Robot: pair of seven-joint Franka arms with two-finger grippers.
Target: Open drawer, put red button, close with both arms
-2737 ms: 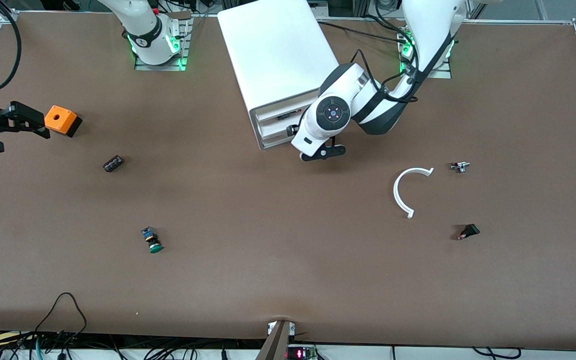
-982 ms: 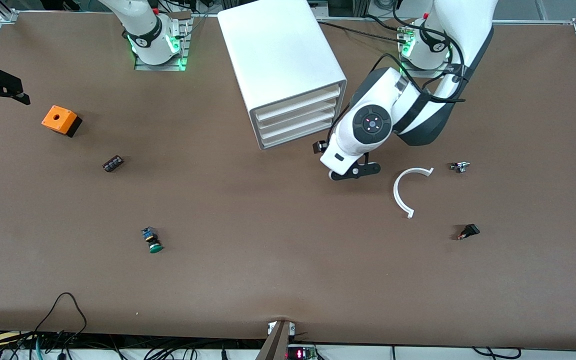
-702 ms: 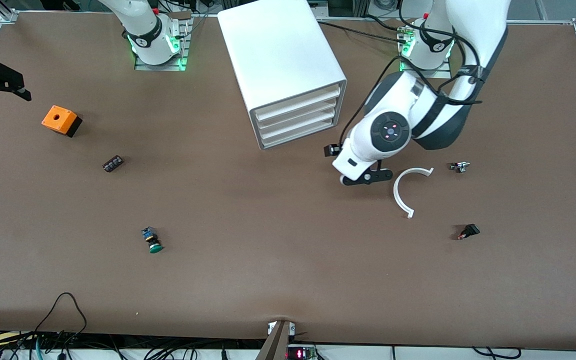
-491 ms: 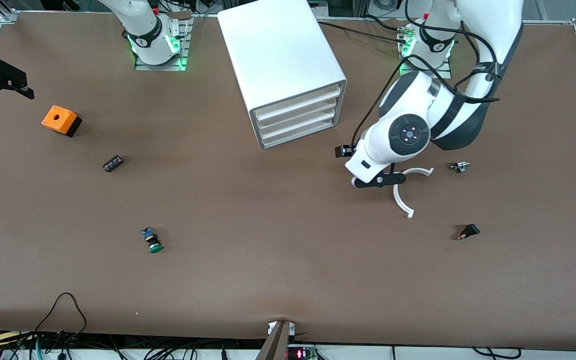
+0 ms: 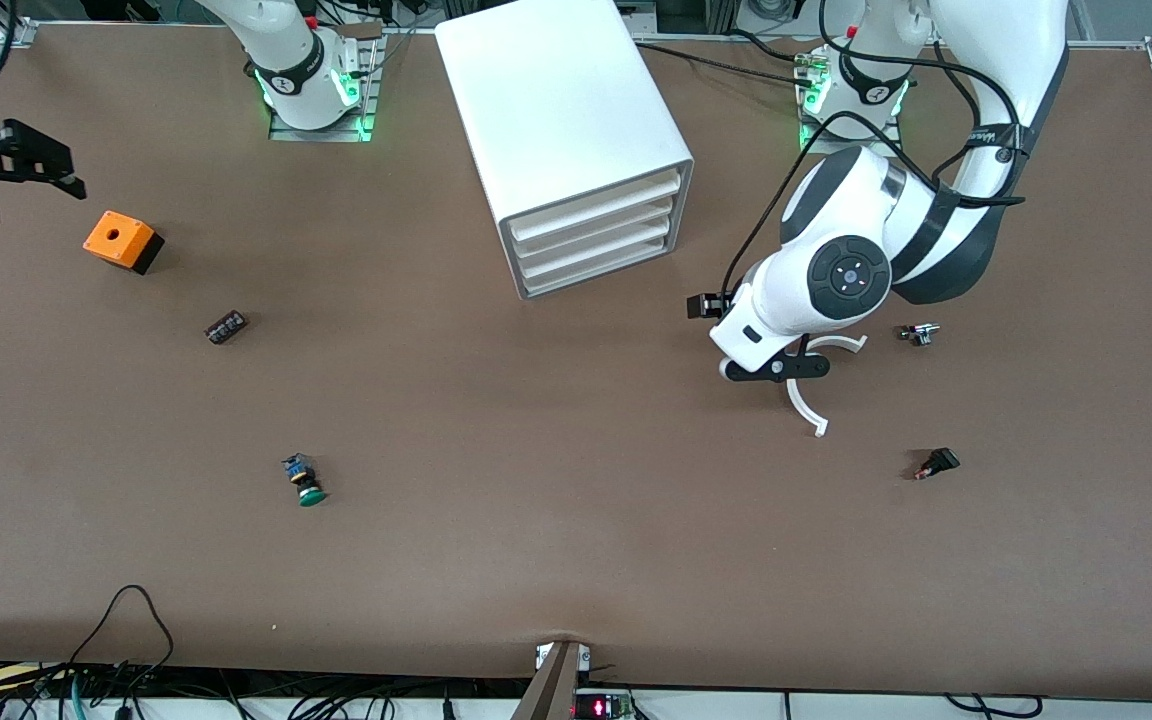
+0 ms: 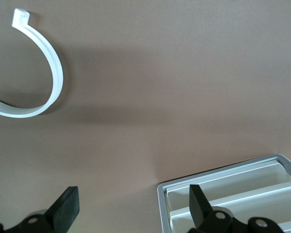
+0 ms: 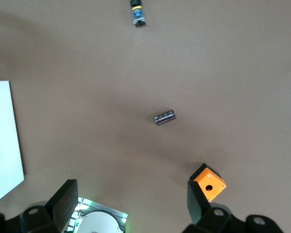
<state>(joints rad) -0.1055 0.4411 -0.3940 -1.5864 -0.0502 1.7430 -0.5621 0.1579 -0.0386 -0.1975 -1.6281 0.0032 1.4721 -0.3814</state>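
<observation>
**Clerk:** Brown surface first?

**Inspector:** Brown, matte table (image 5: 576,560). On it stands a smooth white cabinet (image 5: 556,110), a box with rounded edges. Its four drawers (image 5: 596,235) all sit flush.

**Clerk:** Left claw?

**Inspector:** The left gripper (image 5: 776,368) hangs over one end of a thin white curved strip (image 5: 804,405), fingers spread, nothing between them. The cabinet lies beside it, toward the right arm's end.

**Clerk:** Right claw?

**Inspector:** The right gripper (image 7: 131,191) hangs near the table's edge at the right arm's end, fingers apart and empty. An orange box (image 5: 121,240) with a round hole lies just beside it. A small dark ribbed block (image 5: 226,327) lies further out.

**Clerk:** The red button?

**Inspector:** I cannot locate it in any view. A green-capped button (image 5: 304,482) lies on its side, well apart from both claws.

**Clerk:** Differences between views?

**Inspector:** The left wrist view shows the strip's whole arc and the grey frame round the drawer fronts. From the front the claw covers part of the strip. Only the front view shows a small metal part (image 5: 920,333) and a black piece with a reddish tip (image 5: 936,463), both near the strip.
</observation>
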